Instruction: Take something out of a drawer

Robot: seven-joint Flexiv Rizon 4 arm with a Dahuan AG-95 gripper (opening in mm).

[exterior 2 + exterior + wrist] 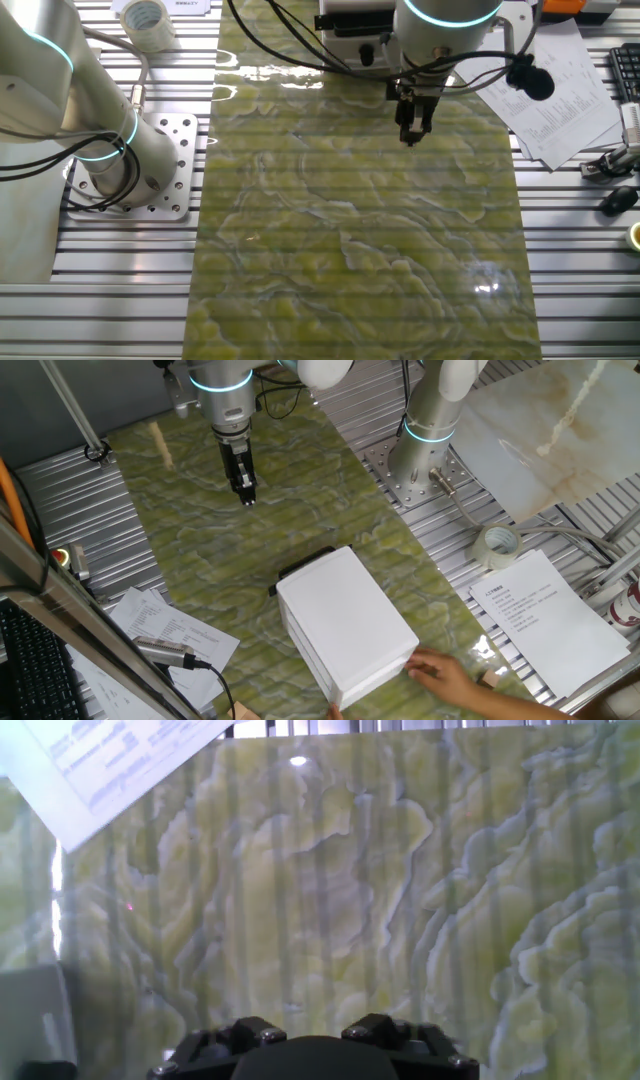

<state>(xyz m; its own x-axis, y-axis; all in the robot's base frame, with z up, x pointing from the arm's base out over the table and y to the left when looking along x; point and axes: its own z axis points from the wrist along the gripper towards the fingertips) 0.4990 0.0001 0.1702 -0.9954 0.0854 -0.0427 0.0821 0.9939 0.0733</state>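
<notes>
White cabinet (350, 622) is seen standing on the green marbled mat (200, 550) of the counter (60, 500), with a person's hand (447, 673) laid against its near corner. The black bar handle (303, 567) of the drawer (310, 575) is turned toward the arm, and the drawer is judged to be closed, since no tray stands out from the cabinet front. The wooden block is not seen anywhere; it is presumed to lie inside the drawer.

The end effector (246, 488) is held above the mat, well apart from the cabinet, on the handle side. Nothing is gripped by it. Its fingers are held apart, partly open; in the hand view the fingertips are shown at the bottom edge.

The task is judged to be at its very start: the approach has not been made. The next move calls for the end effector to be brought down to the handle and lined up across the bar so that the drawer can be pulled out.

The cabinet is absent from the other fixed view, and its drawer fronts are largely hidden from the first.
</notes>
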